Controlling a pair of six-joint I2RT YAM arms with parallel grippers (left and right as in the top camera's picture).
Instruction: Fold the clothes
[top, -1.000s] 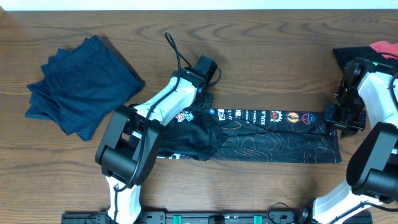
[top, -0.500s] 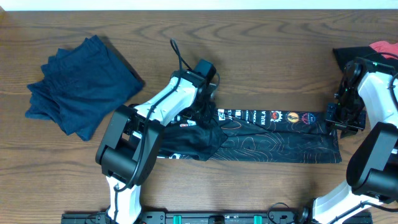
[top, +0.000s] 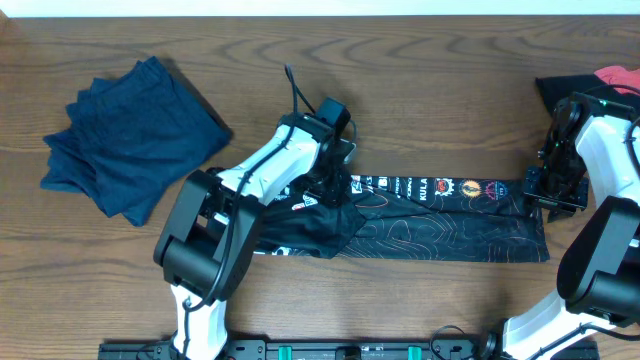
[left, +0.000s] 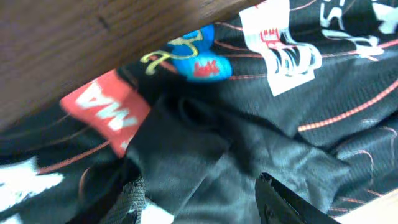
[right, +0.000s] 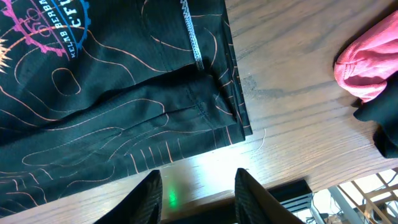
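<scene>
Two claws: you have both in view, one at each end of the black jersey with thin orange contour lines and white and red lettering.
Where the jersey is: it lies as a long band across the middle of the brown wooden surface. Its row of logos runs along the far edge. Its left end is bunched into a dark heap and the rest lies flat.
Your left claw: it points down over the bunched left end of the jersey.
Your left claw, wrist view: the fingers stand well apart above crumpled black cloth with red, white and blue patches. The claw is released, with nothing pinched.
Your right claw: it sits at the jersey's right end.
Your right claw, wrist view: the two fingers are spread over bare wood just off the jersey's hemmed corner. It is released and holds nothing. A green glow shows on the wood between the fingers.
Pile of navy garments: it is stacked at the far left of the surface, well apart from the jersey.
Red garment: it lies at the far right corner, cut off by the picture edge, and looks pink in the right wrist view.
Plain black garment: it touches the red garment, just beyond your right arm.
</scene>
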